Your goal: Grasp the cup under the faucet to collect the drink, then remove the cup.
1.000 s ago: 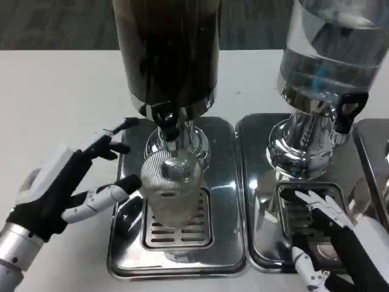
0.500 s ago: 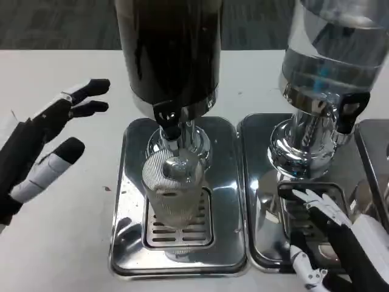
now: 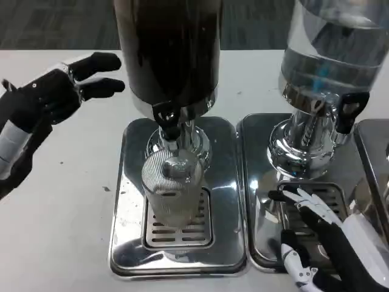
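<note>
Clear ribbed plastic cup (image 3: 172, 191) stands on the steel drip grate under the dark dispenser's black faucet (image 3: 168, 117), ungrasped. Left hand (image 3: 47, 100) raised, fingers spread, empty; right hand (image 3: 322, 234) spread, idle. Next, probably: work the tap.

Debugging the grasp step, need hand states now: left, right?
Left hand: open, raised left of the dark dispenser, holding nothing.
Right hand: open, fingers spread over the right drip tray, holding nothing.

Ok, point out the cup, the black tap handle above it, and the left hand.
cup (image 3: 172, 191): head view, on its ribbed side wall.
black tap handle (image 3: 166, 115): head view, on the lever's middle.
left hand (image 3: 51, 91): head view, on the black palm, raised left of the dispenser.
</note>
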Tool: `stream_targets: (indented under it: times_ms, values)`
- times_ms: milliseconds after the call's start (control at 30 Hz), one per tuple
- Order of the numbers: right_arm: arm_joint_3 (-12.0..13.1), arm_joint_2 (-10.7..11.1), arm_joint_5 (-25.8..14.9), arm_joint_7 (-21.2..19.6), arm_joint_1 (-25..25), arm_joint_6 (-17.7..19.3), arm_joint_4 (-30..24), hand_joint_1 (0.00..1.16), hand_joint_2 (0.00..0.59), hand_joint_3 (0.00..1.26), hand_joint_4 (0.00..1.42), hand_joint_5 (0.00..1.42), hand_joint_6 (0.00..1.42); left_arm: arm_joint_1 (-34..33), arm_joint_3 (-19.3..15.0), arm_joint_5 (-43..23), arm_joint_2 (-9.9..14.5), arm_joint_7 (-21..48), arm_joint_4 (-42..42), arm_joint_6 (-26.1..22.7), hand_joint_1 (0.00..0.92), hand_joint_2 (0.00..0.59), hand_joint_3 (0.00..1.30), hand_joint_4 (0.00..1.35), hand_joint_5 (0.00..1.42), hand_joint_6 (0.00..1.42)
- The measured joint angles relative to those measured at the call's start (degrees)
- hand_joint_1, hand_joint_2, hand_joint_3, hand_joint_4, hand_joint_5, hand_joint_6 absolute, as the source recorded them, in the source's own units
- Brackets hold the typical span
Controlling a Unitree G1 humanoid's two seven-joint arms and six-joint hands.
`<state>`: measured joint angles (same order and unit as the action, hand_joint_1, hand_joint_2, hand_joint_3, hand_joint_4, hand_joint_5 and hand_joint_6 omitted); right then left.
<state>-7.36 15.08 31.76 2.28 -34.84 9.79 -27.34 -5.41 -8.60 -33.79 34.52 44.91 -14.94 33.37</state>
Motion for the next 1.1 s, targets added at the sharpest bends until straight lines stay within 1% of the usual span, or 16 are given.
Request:
stream_targets:
  times_ms: [33,100,133,167,200,333,400,467,567,700,1100]
  values:
    - [-0.2,0.0,0.1,-0.2,0.1,0.1,0.2,0.53,0.583,0.21,0.09,0.05,0.19,0.1,-0.4,-1.3,-0.1,1.3,1.6,-2.5,0.0,0.071,0.28,0.2,0.28,0.23]
    - [-0.3,0.0,0.1,-0.4,0.4,0.3,0.2,0.53,0.583,0.21,0.09,0.05,0.19,0.4,-1.1,-2.6,-0.3,2.4,3.5,-5.3,0.0,0.075,0.28,0.21,0.29,0.24]
    - [-0.4,-0.1,0.2,-0.5,0.7,0.4,0.4,0.53,0.583,0.21,0.09,0.05,0.19,0.5,-1.7,-4.1,-0.4,3.4,5.1,-7.9,0.0,0.076,0.28,0.21,0.29,0.24]
    - [-0.6,-0.1,0.2,-0.6,0.9,0.5,0.5,0.53,0.583,0.21,0.09,0.05,0.19,0.5,-2.1,-4.7,-0.5,4.0,6.1,-9.3,0.0,0.076,0.28,0.21,0.29,0.24]
    - [-0.8,-0.3,0.3,-0.7,0.9,0.5,0.8,0.53,0.583,0.21,0.09,0.05,0.19,0.7,-2.5,-6.1,-0.6,5.0,7.4,-12.1,0.0,0.076,0.29,0.21,0.29,0.24]
    - [-1.2,-0.9,0.5,-1.4,0.9,0.5,1.1,0.53,0.583,0.21,0.09,0.05,0.19,1.1,-4.3,-8.7,-0.7,7.4,10.6,-20.1,0.0,0.076,0.29,0.21,0.29,0.24]
    - [-1.2,-0.9,0.5,-1.6,0.9,0.5,1.1,0.53,0.583,0.21,0.09,0.05,0.19,1.0,-4.5,-8.9,-0.8,8.4,11.2,-22.8,0.0,0.074,0.29,0.21,0.29,0.24]
    - [-1.3,-1.0,0.5,-1.9,0.9,0.5,1.1,0.53,0.583,0.21,0.09,0.05,0.19,0.1,-4.6,-8.9,-0.8,9.6,11.2,-26.3,0.0,0.071,0.29,0.19,0.25,0.18]
    - [-1.4,-1.1,0.5,-2.4,0.9,0.5,1.3,0.53,0.583,0.21,0.09,0.05,0.19,-1.2,-4.7,-8.6,-1.1,10.6,10.8,-28.2,0.0,0.066,0.29,0.18,0.22,0.14]
    - [-1.8,-1.3,0.6,-3.1,0.8,0.5,2.3,0.53,0.583,0.21,0.09,0.05,0.19,-3.6,-4.3,-8.1,-1.5,12.2,8.9,-30.8,0.0,0.051,0.25,0.14,0.2,0.12]
    - [-2.4,-1.8,0.8,-5.6,-0.3,0.5,2.5,0.52,0.586,0.21,0.1,0.05,0.19,-8.3,-3.6,-4.2,-3.2,15.4,6.0,-33.6,0.0,0.043,0.21,0.08,0.17,0.1]
